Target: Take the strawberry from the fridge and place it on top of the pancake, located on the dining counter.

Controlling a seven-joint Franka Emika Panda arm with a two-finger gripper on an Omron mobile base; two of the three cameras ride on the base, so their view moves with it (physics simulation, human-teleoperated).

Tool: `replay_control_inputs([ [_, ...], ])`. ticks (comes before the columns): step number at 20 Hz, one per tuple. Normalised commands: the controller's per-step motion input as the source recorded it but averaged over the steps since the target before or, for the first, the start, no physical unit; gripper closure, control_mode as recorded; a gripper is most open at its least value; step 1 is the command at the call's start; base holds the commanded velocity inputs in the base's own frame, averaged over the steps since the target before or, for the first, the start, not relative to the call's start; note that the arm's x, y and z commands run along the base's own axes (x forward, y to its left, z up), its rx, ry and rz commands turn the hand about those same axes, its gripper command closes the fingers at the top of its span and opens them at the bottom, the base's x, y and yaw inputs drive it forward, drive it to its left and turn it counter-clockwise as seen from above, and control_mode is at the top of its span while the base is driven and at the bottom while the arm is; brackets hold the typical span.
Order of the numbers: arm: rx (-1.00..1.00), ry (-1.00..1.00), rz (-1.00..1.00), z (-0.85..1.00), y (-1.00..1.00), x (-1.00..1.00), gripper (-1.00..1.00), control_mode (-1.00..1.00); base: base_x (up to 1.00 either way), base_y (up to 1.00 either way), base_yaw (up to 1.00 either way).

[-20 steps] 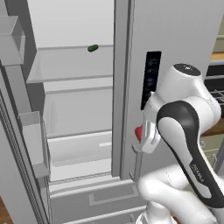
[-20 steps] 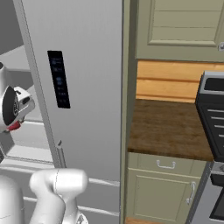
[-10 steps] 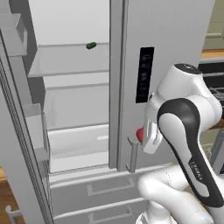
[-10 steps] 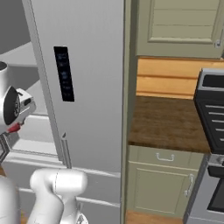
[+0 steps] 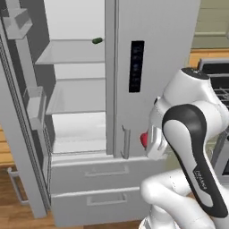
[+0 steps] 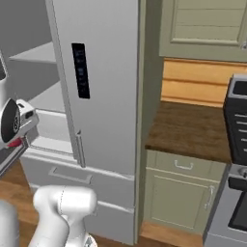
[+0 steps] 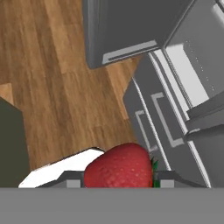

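Strawberry (image 7: 119, 165) sits clamped in the gripper (image 7: 118, 179), jaws closed on both sides of it; in the left base view the red fruit shows at the hand, tucked against the white arm in front of the fridge (image 5: 152, 67). So grasp is done and the fruit is out of the fridge, carried low at about the level of the shut door's handle.

Hand view looks down past the berry at the wood floor (image 7: 57, 78) and the fridge's lower drawers (image 7: 157, 118), both closed. Left fridge door (image 5: 22, 134) hangs open with its bins showing; white interior shelves (image 5: 76, 96) behind it. Small dark green item (image 5: 96, 40) lies on the upper shelf, not part of the task. Black control panel (image 6: 80, 70) on the closed right door.

Farther right: dark wooden countertop (image 6: 193, 130) over sage-green cabinet (image 6: 181, 193), stove edge (image 6: 236, 125) beyond, in the right base view. Pancake and dining counter can't be located from here.

Step in hand, as I judge it: transport, between pick and place. Next move likely calls for the base to turn and drive away from the fridge to find the dining counter, keeping the grip firm; berry is tiny and round, could slip or roll. Then lower over the stack and release on top.
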Motion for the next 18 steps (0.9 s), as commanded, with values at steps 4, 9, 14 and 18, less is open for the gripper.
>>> replay_control_inputs([
  [4, 0.00, 0.00, 0.00, 0.00, 0.00, 0.00, 1.00, 1.00, -0.31, 0.00, 0.84],
  [9, 0.00, 0.00, 0.00, 0.00, 0.00, 0.00, 1.00, 1.00, 0.10, -0.20, 0.73],
  [14, 0.00, 0.00, 0.00, 0.00, 0.00, 0.00, 1.00, 1.00, -0.72, -0.44, 0.66],
  [18, 0.00, 0.00, 0.00, 0.00, 0.00, 0.00, 1.00, 1.00, -0.99, -0.39, 0.64],
])
